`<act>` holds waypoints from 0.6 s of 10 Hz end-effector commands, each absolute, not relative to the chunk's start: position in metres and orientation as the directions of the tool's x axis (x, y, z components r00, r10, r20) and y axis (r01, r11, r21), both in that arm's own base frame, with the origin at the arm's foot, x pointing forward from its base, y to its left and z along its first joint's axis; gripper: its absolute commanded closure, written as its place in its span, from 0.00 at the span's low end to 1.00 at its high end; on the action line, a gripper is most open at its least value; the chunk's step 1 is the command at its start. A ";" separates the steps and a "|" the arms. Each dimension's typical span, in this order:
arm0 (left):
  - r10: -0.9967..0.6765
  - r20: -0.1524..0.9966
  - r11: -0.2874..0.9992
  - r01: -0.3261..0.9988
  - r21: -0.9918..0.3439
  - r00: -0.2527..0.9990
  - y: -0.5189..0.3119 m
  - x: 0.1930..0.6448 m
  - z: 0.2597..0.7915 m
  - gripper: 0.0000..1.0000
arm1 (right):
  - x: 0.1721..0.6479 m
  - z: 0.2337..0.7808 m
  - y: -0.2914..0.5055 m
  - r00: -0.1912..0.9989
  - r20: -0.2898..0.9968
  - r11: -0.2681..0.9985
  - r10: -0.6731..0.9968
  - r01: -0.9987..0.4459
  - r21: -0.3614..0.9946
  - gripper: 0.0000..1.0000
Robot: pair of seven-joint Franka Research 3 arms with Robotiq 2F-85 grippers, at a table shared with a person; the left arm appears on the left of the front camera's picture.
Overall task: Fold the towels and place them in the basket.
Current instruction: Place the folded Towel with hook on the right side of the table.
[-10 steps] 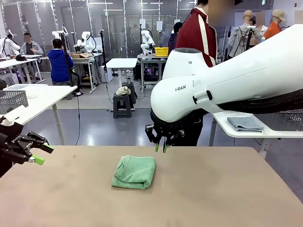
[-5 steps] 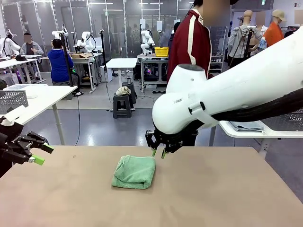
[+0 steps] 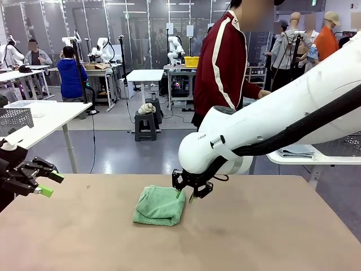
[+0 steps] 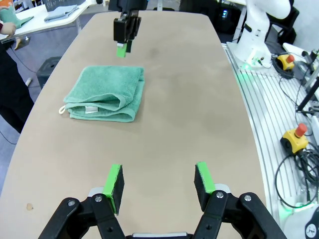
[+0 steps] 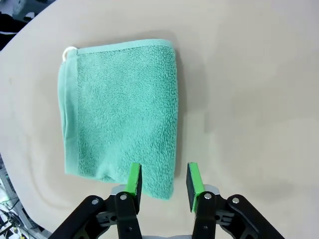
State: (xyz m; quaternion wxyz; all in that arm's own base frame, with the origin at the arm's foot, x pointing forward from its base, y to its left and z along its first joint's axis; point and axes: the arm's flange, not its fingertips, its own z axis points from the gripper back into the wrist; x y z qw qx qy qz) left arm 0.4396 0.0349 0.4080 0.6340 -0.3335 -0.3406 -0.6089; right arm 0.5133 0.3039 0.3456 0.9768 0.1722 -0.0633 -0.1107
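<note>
Shared tan table [image 3: 271,226] w/ one sea-green towel [image 3: 161,205] lying folded into a small thick rectangle near the table's centre, slightly toward 10 o'clock. What changed in the last sec: the right arm, reaching in from 3 o'clock, has dropped from above the table's far edge down toward the towel, and the right gripper [image 3: 185,195] now sits at the towel's 1 o'clock corner, fingertips still a little above the top layer, not yet touching cloth. Its jaws have spread from nearly together to partly apart and hold nothing; in the right wrist view the green pads [image 5: 133,180] straddle the towel's [image 5: 119,109] near corner, w/ bare table on the other side. The left gripper [image 3: 48,183] hasn't moved: parked at the table's 9 o'clock edge, jaws wide apart, empty; the left wrist view looks past it to the towel [image 4: 105,93] and the right gripper [image 4: 122,47] beyond. A person in a dark red jacket [image 3: 223,62] stands behind the 12 o'clock edge. Judged meaning: folding of this towel looks done, and the right gripper is lining up to pinch that corner edge for the carry to the basket; pick-up not yet made
</note>
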 end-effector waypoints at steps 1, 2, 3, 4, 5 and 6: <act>-0.532 0.846 0.039 0.999 -0.008 0.027 0.034 0.437 0.410 0.27 | 0.529 0.333 0.306 0.972 0.067 0.900 -0.225 0.182 0.395 0.53; -0.532 0.846 0.039 0.999 -0.008 0.027 0.034 0.437 0.410 0.27 | 0.532 0.327 0.306 0.972 0.059 0.899 -0.229 0.188 0.396 0.53; -0.532 0.846 0.039 0.999 -0.008 0.027 0.034 0.437 0.410 0.27 | 0.536 0.322 0.306 0.971 0.058 0.901 -0.233 0.193 0.389 0.53; -0.532 0.846 0.039 0.999 -0.008 0.027 0.034 0.437 0.410 0.27 | 0.538 0.316 0.305 0.972 0.043 0.900 -0.231 0.196 0.390 0.53; -0.532 0.846 0.039 0.999 -0.008 0.027 0.034 0.437 0.410 0.27 | 0.539 0.311 0.305 0.973 0.037 0.901 -0.228 0.196 0.388 0.53; -0.532 0.846 0.039 0.999 -0.008 0.027 0.034 0.437 0.410 0.27 | 0.540 0.308 0.305 0.974 0.042 0.902 -0.221 0.188 0.389 0.53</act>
